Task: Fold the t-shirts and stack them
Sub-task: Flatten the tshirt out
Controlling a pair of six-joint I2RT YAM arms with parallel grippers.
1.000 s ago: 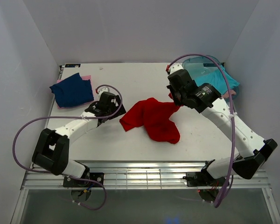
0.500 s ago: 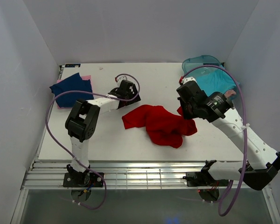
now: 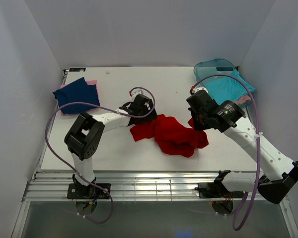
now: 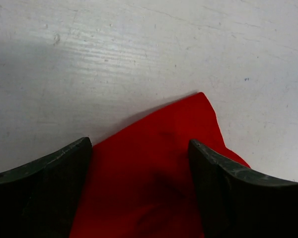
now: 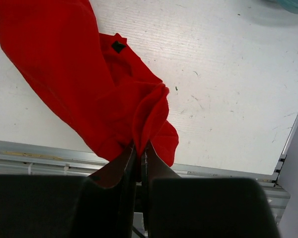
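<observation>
The bright red t-shirt (image 3: 171,133) lies crumpled at mid-table. My right gripper (image 3: 195,122) is shut on a fold at its right edge; the pinched cloth shows between the jaws in the right wrist view (image 5: 150,114). My left gripper (image 3: 145,113) is open over the shirt's left upper corner, with red cloth (image 4: 149,163) between its spread fingers (image 4: 44,171). A folded navy blue t-shirt (image 3: 77,94) rests on a pink one (image 3: 91,82) at the far left. A turquoise t-shirt (image 3: 228,88) sits in the tub.
A translucent teal plastic tub (image 3: 213,65) stands at the far right corner, with a pink cloth edge (image 3: 243,100) beside it. White walls enclose the table on three sides. The metal rail (image 3: 154,181) runs along the near edge.
My left gripper has swung from near the navy shirt rightward onto the red shirt's left corner. My right gripper has pulled the shirt's right edge down and toward the near side.
</observation>
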